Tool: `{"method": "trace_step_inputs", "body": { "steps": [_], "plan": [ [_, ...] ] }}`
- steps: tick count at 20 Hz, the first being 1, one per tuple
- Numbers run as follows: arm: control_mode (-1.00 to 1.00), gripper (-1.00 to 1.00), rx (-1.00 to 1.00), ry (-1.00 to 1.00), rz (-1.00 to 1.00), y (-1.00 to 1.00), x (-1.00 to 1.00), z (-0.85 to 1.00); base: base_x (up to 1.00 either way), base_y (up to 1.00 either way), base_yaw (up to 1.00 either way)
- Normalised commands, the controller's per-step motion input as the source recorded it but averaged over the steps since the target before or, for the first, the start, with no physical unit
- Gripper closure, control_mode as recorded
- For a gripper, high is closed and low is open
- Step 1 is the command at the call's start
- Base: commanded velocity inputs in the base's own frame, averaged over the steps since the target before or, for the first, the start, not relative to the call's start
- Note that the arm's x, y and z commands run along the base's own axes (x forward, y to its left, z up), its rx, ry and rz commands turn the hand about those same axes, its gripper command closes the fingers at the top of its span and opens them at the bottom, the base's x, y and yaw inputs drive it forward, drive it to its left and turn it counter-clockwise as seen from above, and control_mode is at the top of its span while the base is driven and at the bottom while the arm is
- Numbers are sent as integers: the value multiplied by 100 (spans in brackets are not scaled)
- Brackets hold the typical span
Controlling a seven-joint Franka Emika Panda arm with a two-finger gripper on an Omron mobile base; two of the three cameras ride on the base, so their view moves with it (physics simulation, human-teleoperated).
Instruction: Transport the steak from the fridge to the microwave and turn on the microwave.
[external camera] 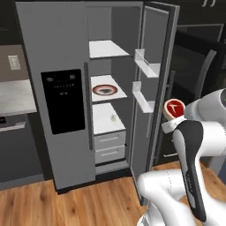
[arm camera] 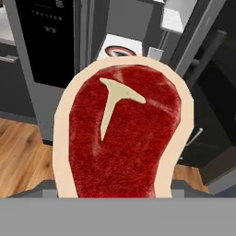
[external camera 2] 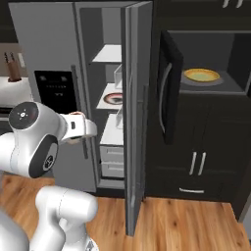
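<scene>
Red, marbled steak (arm camera: 122,138) with a pale fat rim and white T-shaped bone sits gripped in the hand (external camera: 173,115), outside the open grey fridge (external camera: 57,88). Right base view alone shows the open black microwave (external camera 2: 169,90) holding a yellow plate (external camera 2: 201,75).

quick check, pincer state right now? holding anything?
Pincer: closed on the steak, held out in front of the open fridge.
</scene>
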Motion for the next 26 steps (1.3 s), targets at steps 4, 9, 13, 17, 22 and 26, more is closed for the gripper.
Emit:
{"method": "trace_step_inputs", "body": {
  "steps": [4, 9, 13, 17, 22, 26],
  "plan": [
    [100, 100, 0, 0, 0, 0, 0, 0, 0, -52, -6],
    [100, 100, 0, 0, 0, 0, 0, 0, 0, -50, -7],
    [100, 100, 0, 0, 0, 0, 0, 0, 0, -54, -6],
    [100, 100, 0, 0, 0, 0, 0, 0, 0, -55, -6],
    [100, 100, 0, 0, 0, 0, 0, 0, 0, -53, -5],
    [100, 100, 0, 0, 0, 0, 0, 0, 0, -46, -3]
  ]
}}
